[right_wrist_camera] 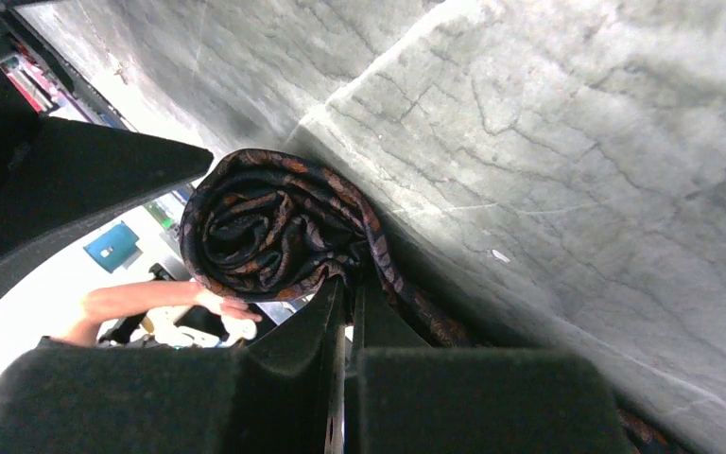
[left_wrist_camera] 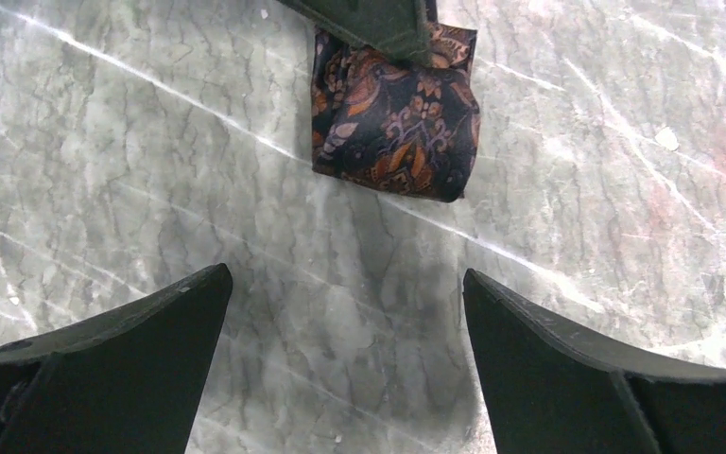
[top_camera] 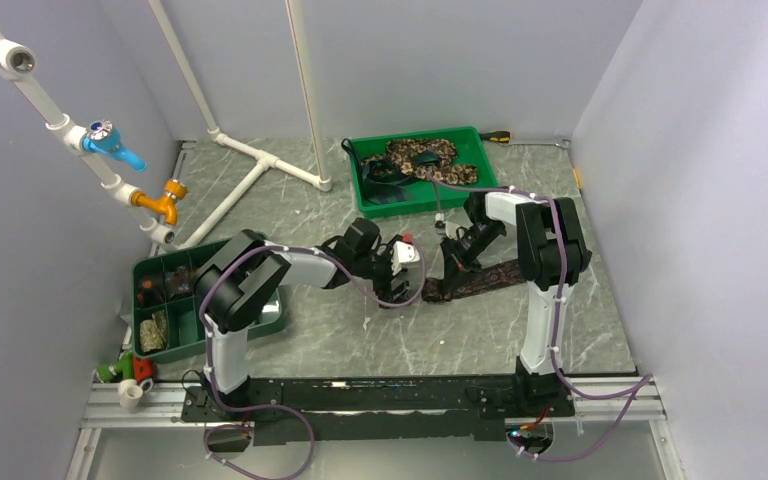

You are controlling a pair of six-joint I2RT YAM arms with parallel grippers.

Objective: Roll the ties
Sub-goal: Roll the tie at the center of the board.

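Note:
A dark brown patterned tie [top_camera: 480, 278] lies on the marble table, its left end wound into a roll [right_wrist_camera: 265, 227]. My right gripper [right_wrist_camera: 345, 288] is shut on the roll's outer layers; in the top view the right gripper [top_camera: 453, 258] sits at the tie's left end. The roll also shows in the left wrist view [left_wrist_camera: 392, 123], under a dark finger of the right gripper [left_wrist_camera: 369, 19]. My left gripper [left_wrist_camera: 345, 284] is open and empty, a short way from the roll; it is just left of the roll in the top view [top_camera: 407, 262]. A tan-and-brown mottled tie [top_camera: 422, 158] lies in the back tray.
A green tray [top_camera: 365, 205] stands at the back centre. A green bin with compartments [top_camera: 150, 270] holding rolled ties stands at the left. A white pipe frame [top_camera: 260, 160] lies at the back left. Pipes with blue and orange taps [top_camera: 110, 145] run along the left wall.

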